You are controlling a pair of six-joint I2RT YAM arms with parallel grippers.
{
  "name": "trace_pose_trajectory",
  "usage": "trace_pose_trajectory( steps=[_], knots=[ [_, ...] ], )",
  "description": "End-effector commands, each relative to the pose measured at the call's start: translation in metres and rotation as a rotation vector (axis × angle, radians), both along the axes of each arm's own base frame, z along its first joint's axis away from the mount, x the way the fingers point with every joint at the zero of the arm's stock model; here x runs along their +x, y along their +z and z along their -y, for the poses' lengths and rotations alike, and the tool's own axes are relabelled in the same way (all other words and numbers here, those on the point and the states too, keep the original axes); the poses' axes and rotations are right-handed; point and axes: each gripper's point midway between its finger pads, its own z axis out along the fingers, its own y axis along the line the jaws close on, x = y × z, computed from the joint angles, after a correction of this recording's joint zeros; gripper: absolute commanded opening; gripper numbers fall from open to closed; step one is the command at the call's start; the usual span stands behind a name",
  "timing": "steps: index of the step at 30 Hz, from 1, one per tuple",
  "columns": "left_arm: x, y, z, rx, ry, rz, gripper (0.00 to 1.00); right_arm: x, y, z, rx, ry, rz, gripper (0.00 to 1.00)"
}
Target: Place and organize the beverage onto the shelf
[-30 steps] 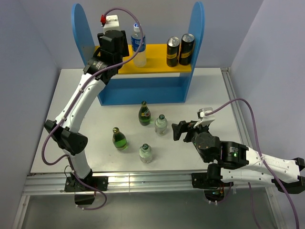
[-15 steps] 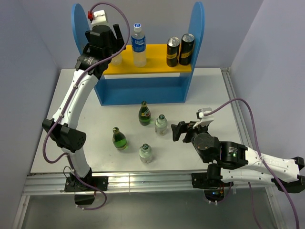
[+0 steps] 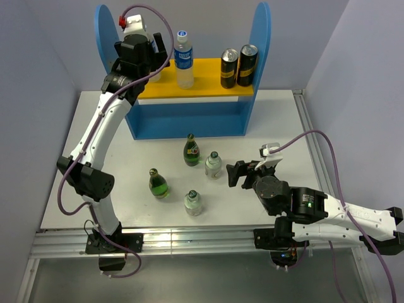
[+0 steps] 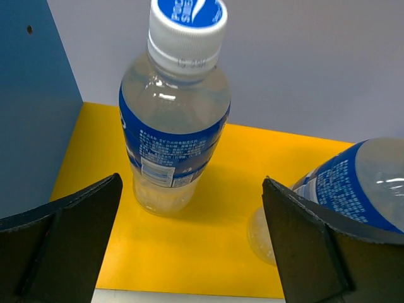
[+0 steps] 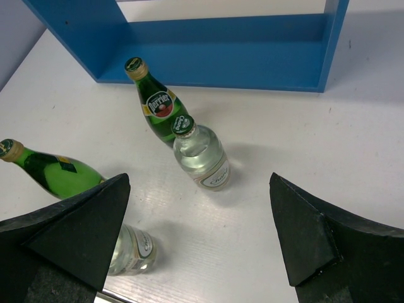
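Left gripper (image 4: 190,183) jaws spread since a second ago, now wide and empty; blue-label bottle (image 4: 173,126) stands free on yellow board (image 4: 208,252) (second bottle (image 4: 353,189) beside it). Right gripper (image 5: 199,180) wide, empty, near clear bottle (image 5: 201,161) on table (image 5: 303,158).

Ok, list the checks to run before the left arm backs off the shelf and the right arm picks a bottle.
1. Left jaws open, apart from the near blue-label bottle: ok.
2. That bottle upright on the yellow upper board: ok.
3. Second blue-label bottle upright, not touched by the jaws: ok.
4. Right jaws open and empty: ok.
5. Perrier bottle and short clear bottle upright ahead of the right jaws: ok.
6. Room on the lower level of the shelf: cannot tell, largely hidden.
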Motion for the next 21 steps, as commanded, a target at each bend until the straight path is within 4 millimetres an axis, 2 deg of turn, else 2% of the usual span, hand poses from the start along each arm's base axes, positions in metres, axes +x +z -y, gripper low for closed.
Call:
trace_pose_trajectory(
  steps=[1, 5, 6, 8, 9, 10, 11, 12, 13, 17, 19, 21],
  knots=[
    [-0.002, 0.006, 0.003, -0.014, -0.017, 0.026, 0.99, 0.002, 0.002, 0.002, 0.009, -0.027, 0.009, 0.98],
    [-0.008, 0.002, -0.001, -0.016, -0.009, 0.011, 0.99, 0.002, 0.001, 0.002, 0.01, -0.029, 0.009, 0.98],
    [-0.015, 0.008, -0.003, -0.024, -0.009, 0.019, 0.99, 0.001, 0.001, 0.002, 0.01, -0.027, 0.009, 0.98],
    [-0.021, -0.002, -0.007, -0.029, 0.002, -0.005, 0.99, 0.001, 0.0, 0.002, 0.005, -0.028, 0.008, 0.98],
    [-0.034, 0.012, -0.012, -0.044, 0.004, 0.023, 0.99, 0.001, 0.001, 0.002, 0.007, -0.029, 0.009, 0.98],
    [-0.038, 0.001, -0.014, -0.037, 0.006, 0.007, 0.99, 0.001, 0.001, 0.003, 0.008, -0.029, 0.009, 0.98],
    [-0.045, 0.002, -0.015, -0.04, 0.004, 0.011, 0.99, 0.001, 0.001, 0.002, 0.008, -0.027, 0.009, 0.98],
    [-0.06, 0.015, -0.02, -0.052, 0.001, 0.038, 0.99, 0.001, 0.001, 0.002, 0.01, -0.026, 0.012, 0.98],
    [-0.066, 0.005, -0.021, -0.05, 0.001, 0.017, 0.99, 0.001, 0.0, 0.002, 0.009, -0.025, 0.01, 0.98],
    [-0.101, 0.004, -0.031, -0.055, -0.008, 0.002, 0.99, 0.001, 0.001, 0.002, 0.006, -0.029, 0.009, 0.98],
    [-0.123, 0.004, -0.034, -0.073, -0.016, -0.002, 0.99, 0.002, 0.002, 0.002, 0.004, -0.029, 0.012, 0.98],
    [-0.147, -0.007, -0.036, -0.077, -0.028, -0.024, 0.99, 0.002, 0.001, 0.002, 0.0, -0.03, 0.012, 0.98]
  ],
)
